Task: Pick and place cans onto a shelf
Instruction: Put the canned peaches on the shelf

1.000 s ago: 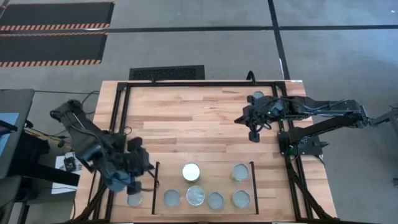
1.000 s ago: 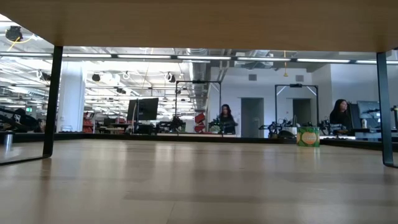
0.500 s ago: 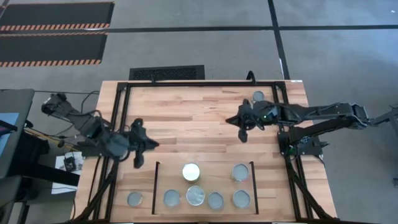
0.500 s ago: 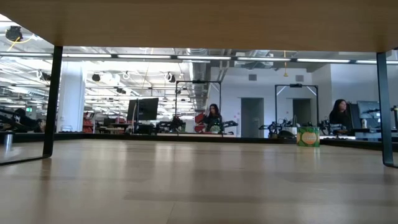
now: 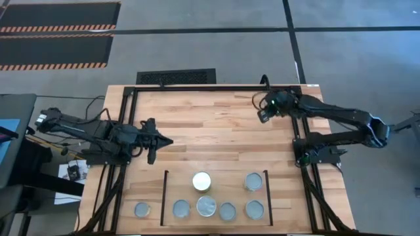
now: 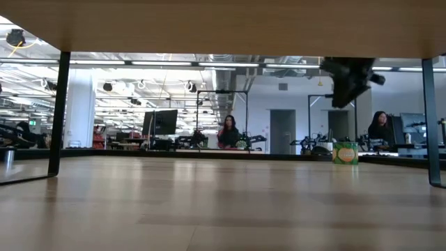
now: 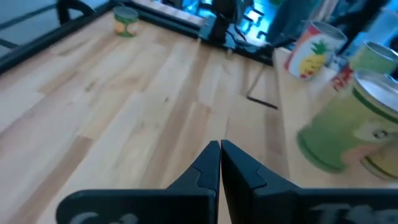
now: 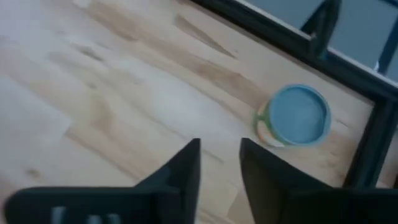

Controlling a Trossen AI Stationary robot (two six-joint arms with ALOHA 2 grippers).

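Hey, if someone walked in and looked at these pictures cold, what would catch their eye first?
Probably the cluster of cans between two thin black bars at the table's near edge, with the white-topped can brightest. Next, the two dark arms reaching in from either side: the left end effector shut over bare wood at mid-left, the right end effector open above a lone can at the far right corner.

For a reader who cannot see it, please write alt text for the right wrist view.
The right gripper, fingers slightly apart and empty, hangs over the light wooden table, pointing toward one can with a round grey-blue top. The can stands upright near the black frame bar at the table's edge.
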